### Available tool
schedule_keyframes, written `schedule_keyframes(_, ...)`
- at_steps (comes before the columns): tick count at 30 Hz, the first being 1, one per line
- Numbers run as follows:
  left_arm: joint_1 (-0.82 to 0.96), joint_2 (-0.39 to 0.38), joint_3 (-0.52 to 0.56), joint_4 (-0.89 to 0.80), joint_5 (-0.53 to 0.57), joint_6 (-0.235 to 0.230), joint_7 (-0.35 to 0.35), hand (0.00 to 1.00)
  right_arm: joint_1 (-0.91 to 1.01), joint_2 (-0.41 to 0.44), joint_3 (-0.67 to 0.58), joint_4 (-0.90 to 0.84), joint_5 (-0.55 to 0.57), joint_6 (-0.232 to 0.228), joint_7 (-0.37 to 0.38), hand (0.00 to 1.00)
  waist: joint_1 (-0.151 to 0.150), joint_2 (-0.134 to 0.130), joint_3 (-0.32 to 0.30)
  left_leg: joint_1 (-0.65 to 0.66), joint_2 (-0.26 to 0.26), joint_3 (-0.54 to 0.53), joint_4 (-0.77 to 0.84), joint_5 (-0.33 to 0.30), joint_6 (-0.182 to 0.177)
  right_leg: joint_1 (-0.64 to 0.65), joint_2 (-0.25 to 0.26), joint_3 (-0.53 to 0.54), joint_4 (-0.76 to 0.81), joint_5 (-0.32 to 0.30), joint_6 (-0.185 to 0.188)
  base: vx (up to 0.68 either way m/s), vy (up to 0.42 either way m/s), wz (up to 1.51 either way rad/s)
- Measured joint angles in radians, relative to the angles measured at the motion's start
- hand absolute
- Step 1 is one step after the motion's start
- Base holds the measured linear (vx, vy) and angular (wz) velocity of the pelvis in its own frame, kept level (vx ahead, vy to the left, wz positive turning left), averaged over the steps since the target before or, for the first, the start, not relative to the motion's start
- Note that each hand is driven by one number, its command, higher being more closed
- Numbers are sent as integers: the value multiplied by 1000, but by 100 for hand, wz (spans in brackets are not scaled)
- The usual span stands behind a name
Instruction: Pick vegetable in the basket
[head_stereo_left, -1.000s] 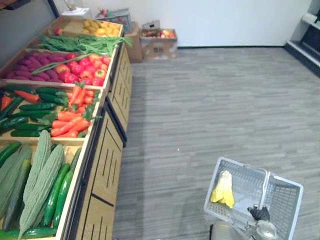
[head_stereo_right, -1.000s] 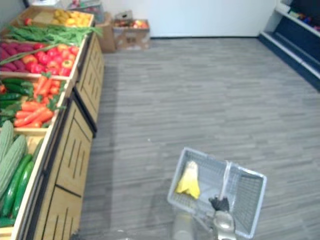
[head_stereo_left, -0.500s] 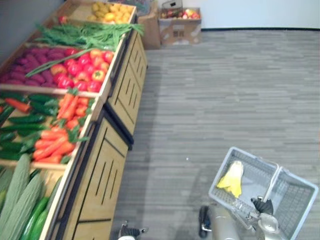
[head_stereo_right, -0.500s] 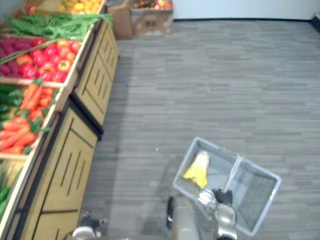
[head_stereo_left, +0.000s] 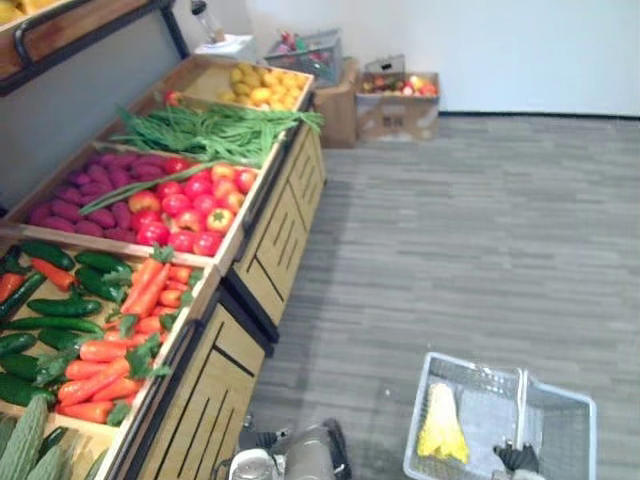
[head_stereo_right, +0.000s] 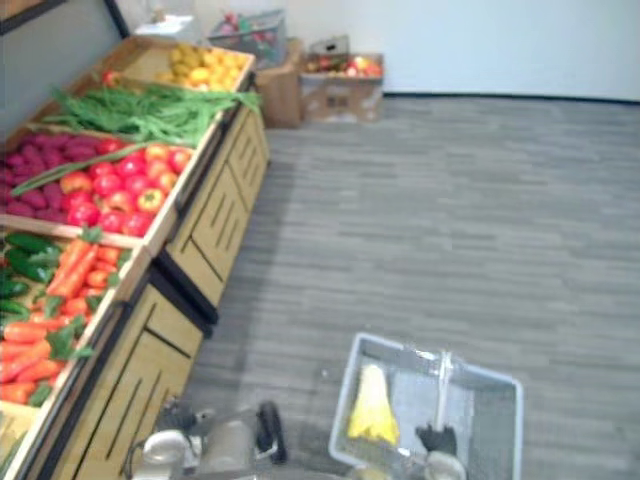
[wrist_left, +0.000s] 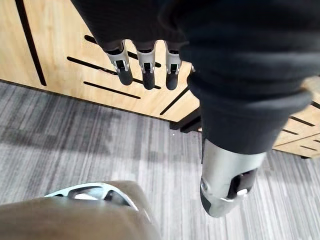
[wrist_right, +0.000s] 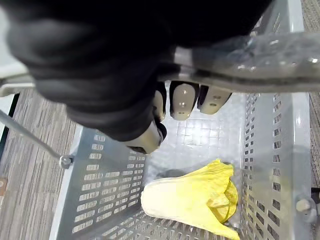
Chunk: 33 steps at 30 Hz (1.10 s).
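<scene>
My right hand (wrist_right: 182, 100) is clenched round the handle (wrist_right: 240, 55) of the grey basket (head_stereo_left: 497, 364). The fingers curl under the bar from one side, with the dark cover over the top. The basket hangs from that grip above the grey floor (head_stereo_left: 450, 230).

The yellow leafy vegetable (wrist_right: 195, 200) lies on the basket's bottom, below my right fingertips and clear of them, nothing touching. Its pale stalk end points toward the perforated side wall (wrist_right: 100, 185) and its leafy end lies close to the opposite wall. From the head views the vegetable (head_stereo_left: 441, 425) sits in the basket's left half, to my left of the handle, and my right hand (head_stereo_left: 518, 458) is on the handle at the near edge.

My left hand (wrist_left: 145, 67) is released: fingers straight, side by side, holding nothing. They hang in front of the slotted front panel of the wooden stand (head_stereo_left: 270, 250), near it, contact not clear.

The stand is to my left. Its bins hold carrots (head_stereo_left: 140, 300), cucumbers (head_stereo_left: 50, 300), red tomatoes (head_stereo_left: 195, 195), purple vegetables (head_stereo_left: 80, 200), green beans (head_stereo_left: 220, 130) and yellow produce (head_stereo_left: 260, 85). Cardboard boxes (head_stereo_left: 400, 100) sit against the far wall.
</scene>
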Motion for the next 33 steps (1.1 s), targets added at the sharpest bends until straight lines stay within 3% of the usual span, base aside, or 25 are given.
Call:
schedule_keyframes(3, 13, 47, -1, 39, 9, 11, 0, 0, 2, 29, 0, 40, 0, -1, 0, 100, -9, -68, -66, -13, -75, 25, -6, -56, 51, -45, -65, 73, 50, 36, 3, 498, 304, 7)
schedule_keyframes(5, 18, 66, -3, 71, 9, 16, 0, 0, -5, 30, -19, 68, 0, -4, 1, 100, -10, -90, -84, 11, -117, 26, -20, -78, 74, -84, -93, 143, 154, 83, 7, 546, 342, 26)
schedule_keyframes(6, 20, 74, -10, 92, 9, 22, 0, 0, -14, 29, -50, 81, -1, -5, 0, 100, -11, -96, -89, 51, -146, 21, -44, -94, 82, -124, -106, 183, 273, 138, 10, 468, 283, 32)
schedule_keyframes(7, 28, 78, -26, 105, 9, 25, 1, 0, -21, 25, -54, 86, -1, -8, 0, 100, -13, -95, -89, 84, -162, 8, -65, -108, 82, -156, -111, 204, 377, 203, 43, 535, 329, 42)
schedule_keyframes(8, 41, 86, -50, 111, 9, 26, 0, 0, -28, 18, -57, 97, -1, -19, 0, 100, -16, -94, -89, 138, -182, -12, -98, -122, 81, -217, -116, 243, 537, 316, 122, 479, 286, 60)
schedule_keyframes(9, 51, 93, -76, 113, 8, 31, 0, 0, -30, 10, -58, 97, 0, -29, -3, 100, -18, -90, -86, 201, -204, -50, -122, -138, 83, -290, -116, 278, 744, 349, 167, 365, 204, 68)
schedule_keyframes(12, 51, 92, -83, 113, 2, 32, -1, 0, -30, -3, -58, 82, 0, -44, -4, 100, -28, -80, -80, 292, -232, -120, -176, -141, 84, -388, -106, 272, 919, 331, 140, 317, 93, 81)
schedule_keyframes(13, 48, 86, -78, 108, -6, 31, 1, 0, -30, -9, -59, 66, 0, -49, -3, 100, -37, -75, -81, 335, -235, -175, -203, -142, 82, -458, -95, 260, 934, 301, 90, 218, 4, 99)
schedule_keyframes(16, 49, 76, -59, 97, -15, 32, 9, 0, -28, -7, -71, 32, 0, -54, -3, 100, -37, -69, -79, 377, -231, -297, -205, -159, 65, -547, -66, 280, 815, 245, 59, 266, -95, 132)
schedule_keyframes(19, 52, 48, -7, 85, -20, 29, 20, 0, -15, -7, -98, 42, 0, -57, -2, 100, -28, -52, -83, 392, -212, -450, -159, -207, 33, -527, -2, 420, 484, 215, 43, 285, -225, 156)
schedule_keyframes(20, 50, 37, 11, 85, -41, 29, 20, 0, -11, -7, -99, 59, 1, -57, -3, 100, -11, -44, -85, 384, -202, -529, -128, -237, 9, -503, 17, 491, 327, 219, 47, 291, -299, 150)
schedule_keyframes(22, 51, 36, 21, 83, -46, 25, 20, 0, -12, -5, -104, 80, 1, -55, -3, 100, -8, -47, -87, 370, -201, -593, -96, -263, -19, -480, 15, 517, 235, 228, 47, 272, -333, 139)
schedule_keyframes(23, 54, 42, 48, 79, -47, 22, 19, 0, -4, 4, -112, 81, 1, -48, -4, 100, -12, -75, -94, 346, -220, -653, -59, -292, -45, -456, -19, 510, 176, 261, 76, 302, -451, 147)
schedule_keyframes(24, 52, 35, 64, 93, -50, 25, 20, 0, -13, 2, -126, 90, 0, -42, -4, 100, -3, -73, -88, 334, -200, -685, -39, -306, -61, -452, -19, 461, 195, 216, 88, 327, -505, 181)
schedule_keyframes(26, 61, -7, 89, 90, -57, 23, 27, 0, -33, -28, -153, 92, -4, -33, -7, 100, 5, -6, -90, 314, -118, -660, -91, -258, -106, -446, -1, 328, 197, 187, 38, 244, -456, 151)
schedule_keyframes(31, 70, -21, 112, 82, -81, 23, 30, 0, -57, -30, -125, 99, -10, -23, -8, 100, 12, 2, -87, 260, -61, -624, -146, -166, -156, -441, -6, 166, 199, 155, -17, 87, -259, 95)
schedule_keyframes(32, 69, -19, 119, 81, -81, 23, 30, 0, -62, -30, -124, 99, -11, -23, -9, 100, 0, -2, -85, 236, -49, -552, -130, -154, -143, -436, -25, 125, 200, 151, -23, 19, -101, 124)
schedule_keyframes(33, 69, -18, 127, 78, -81, 24, 30, 0, -67, -31, -124, 97, -11, -22, -9, 100, -17, -4, -79, 209, -16, -366, -82, -149, -120, -421, -49, 67, 200, 149, -25, 12, -109, 147)
